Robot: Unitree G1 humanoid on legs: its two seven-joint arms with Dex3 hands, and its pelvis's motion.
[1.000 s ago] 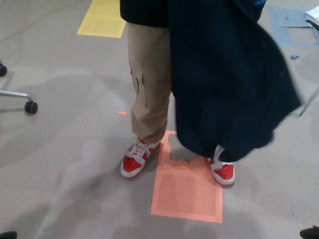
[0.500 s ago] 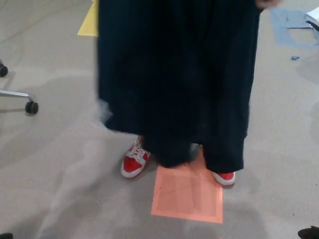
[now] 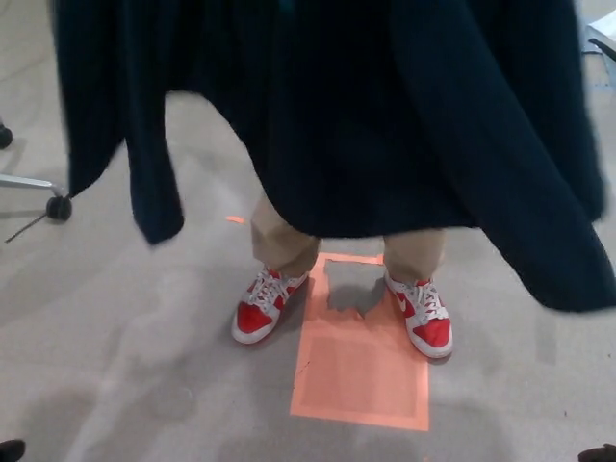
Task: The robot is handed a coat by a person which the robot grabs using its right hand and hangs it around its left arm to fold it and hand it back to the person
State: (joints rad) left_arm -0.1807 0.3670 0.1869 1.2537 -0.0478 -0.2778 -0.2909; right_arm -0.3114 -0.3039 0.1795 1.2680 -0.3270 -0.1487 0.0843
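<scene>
Navy coat [image 3: 346, 115] hung spread wide across the top of the head view, covering a person's tan trousers [image 3: 285, 241] above red-and-white sneakers [image 3: 262, 306] at an orange floor patch [image 3: 361, 375]. Only dark slivers of the left hand [image 3: 12, 449] and right hand [image 3: 601, 452] showed at the bottom corners, well apart from the coat; their grasp could not be told

The grey floor [image 3: 144, 366] bears an orange square [image 3: 361, 375], red sneakers [image 3: 424, 320] and a chair caster [image 3: 59, 208].
</scene>
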